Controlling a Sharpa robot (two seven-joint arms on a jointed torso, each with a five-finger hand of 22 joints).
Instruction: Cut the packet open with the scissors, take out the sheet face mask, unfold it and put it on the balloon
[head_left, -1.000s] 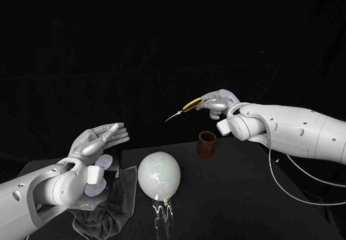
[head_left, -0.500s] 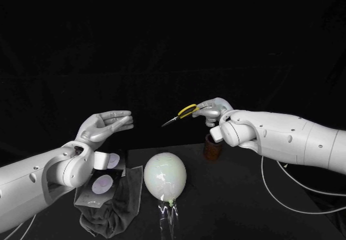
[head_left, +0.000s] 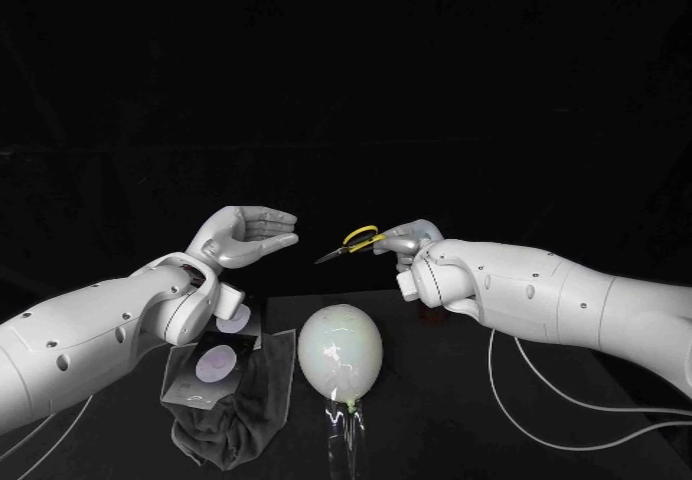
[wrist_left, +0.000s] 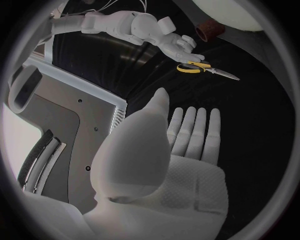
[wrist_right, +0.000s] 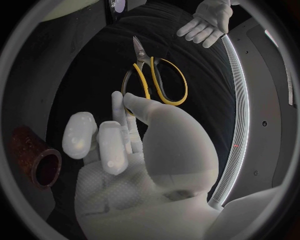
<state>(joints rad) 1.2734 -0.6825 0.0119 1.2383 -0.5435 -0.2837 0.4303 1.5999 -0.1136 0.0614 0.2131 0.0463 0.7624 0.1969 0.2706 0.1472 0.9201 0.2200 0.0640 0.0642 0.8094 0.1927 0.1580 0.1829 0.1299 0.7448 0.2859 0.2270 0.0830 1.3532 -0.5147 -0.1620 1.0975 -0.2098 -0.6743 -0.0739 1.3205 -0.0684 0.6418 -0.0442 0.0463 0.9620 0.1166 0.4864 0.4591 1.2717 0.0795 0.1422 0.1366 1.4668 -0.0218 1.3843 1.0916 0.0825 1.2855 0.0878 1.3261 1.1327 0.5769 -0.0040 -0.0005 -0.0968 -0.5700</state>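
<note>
In the head view, the right hand (head_left: 408, 243), grasping the yellow-handled scissors (head_left: 346, 247), has been closing leftward on the released, empty left hand (head_left: 248, 235). The packet (head_left: 214, 362) is lying untouched on the dark cloth (head_left: 231, 432) left of the balloon (head_left: 340, 348), so cutting is probably waiting on a pickup. In the left wrist view, the palm is lying flat, holding nothing. In the right wrist view, fingers (wrist_right: 117, 107) are pinching a handle loop.
</note>
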